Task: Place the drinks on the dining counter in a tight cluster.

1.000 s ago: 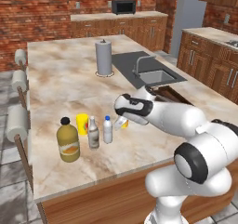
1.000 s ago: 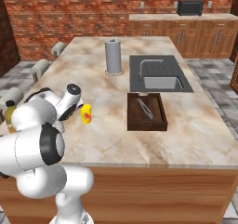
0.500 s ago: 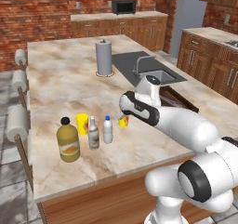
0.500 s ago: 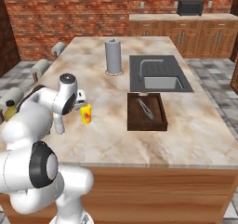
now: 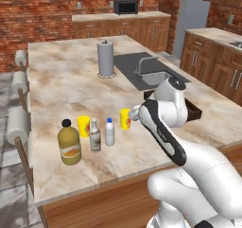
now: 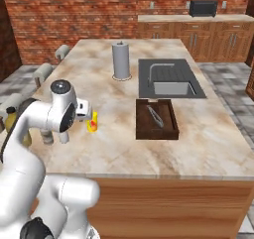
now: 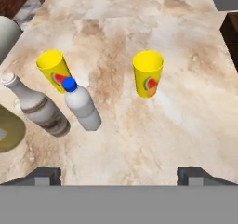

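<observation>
Three bottles: juice bottle (image 5: 69, 143), grey-brown bottle (image 5: 95, 135) and white bottle (image 5: 109, 131) stand in a row near the tabletop's stool-side edge, close together, all upright.
Tabletop: beige marbled island (image 5: 61, 85) with inset sink (image 5: 151, 75) toward the far side.
Pincer: the pincer (image 7: 118, 174) hangs above the stone with jaws spread wide and nothing between them; both tips frame bare marble at the bottom of the hand view.
Step in hand, as judged: either closing the last gaps in the group or finishing; the three look nearly clustered already.
Doing it well: approach the white bottle from the sink side, grip low on the body rather than the blue cap, and slide or lift only slightly so the slim neighbours are not tipped.
Cups: one yellow cup (image 7: 54, 70) stands just behind the bottles, touching or nearly so; a second yellow cup (image 7: 148, 73) stands apart, toward the sink. Both show open mouths with no liquid visible.
Bottle contents: juice bottle looks amber and full; the other two are opaque.
Tray: dark wooden tray (image 6: 156, 119) beside the sink holds a thin metal utensil, too small to identify.
Paper towel roll: (image 5: 106, 58) upright mid-tabletop.
</observation>
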